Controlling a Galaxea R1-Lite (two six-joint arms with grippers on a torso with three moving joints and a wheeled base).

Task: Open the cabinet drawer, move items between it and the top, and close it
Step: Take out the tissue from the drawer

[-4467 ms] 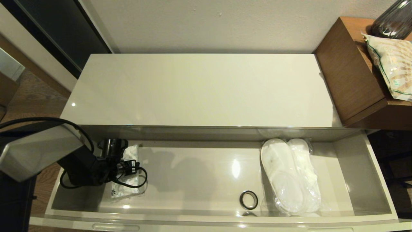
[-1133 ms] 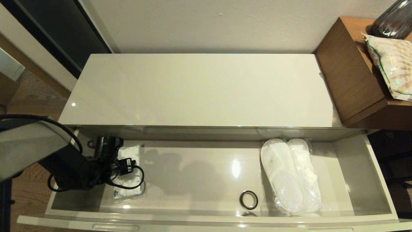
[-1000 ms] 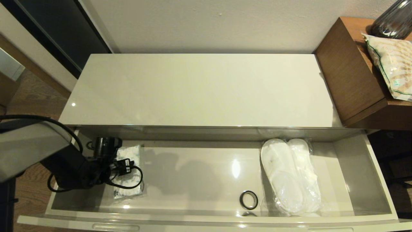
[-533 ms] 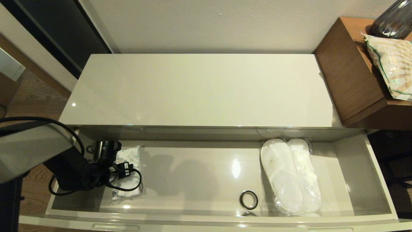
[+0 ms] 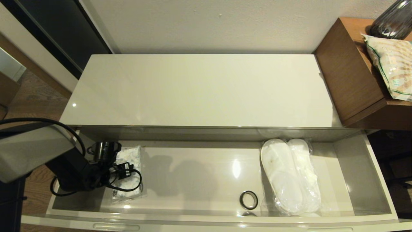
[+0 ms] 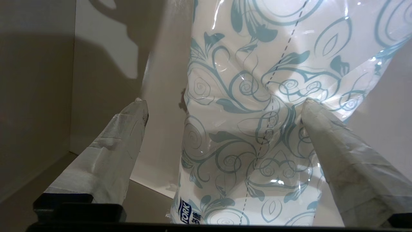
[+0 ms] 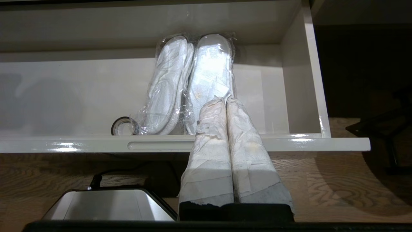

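Left gripper (image 6: pixel 222 106) down inside cabinet drawer (image 5: pixel 379 180), at its left end, fingers (image 6: pixel 122 141) spread wide w/ small pack (image 6: pixel 257 112) between them. One finger tip seems to press the pack's wrap; other finger stands just off the pack's edge, gap visible. No clamp on it as far as wrist view shows. Pack white w/ blue-green swirl print, clear wrap, lying flat on drawer floor, directly under and ahead of the gripper; in head view pack (image 5: pixel 128 170) partly hidden by wrist and black cable (image 5: pixel 128 187).

To gripper's right, bare glossy drawer floor w/ arm's shadow. Further right, near front wall, small black ring (image 5: pixel 248 199) lying flat. Just right of ring, slippers (image 5: pixel 289 174) in clear wrap, pair side by side, toes toward drawer's front wall, wrap touching or nearly touching the ring; hard to tell which.

Top (image 5: pixel 199 90) behind and above left gripper, well apart from it.

Right gripper (image 7: pixel 227 100) outside the drawer, in front of its front rim, fingers pressed together, nothing between them, tips pointing at slippers (image 7: pixel 190 80) from wrist view. Not seen in head view.

Far right: brown wooden box (image 5: pixel 351 74) against the top's right end, snack bag (image 5: pixel 391 64) on it, dark glass vase (image 5: pixel 392 19) behind.
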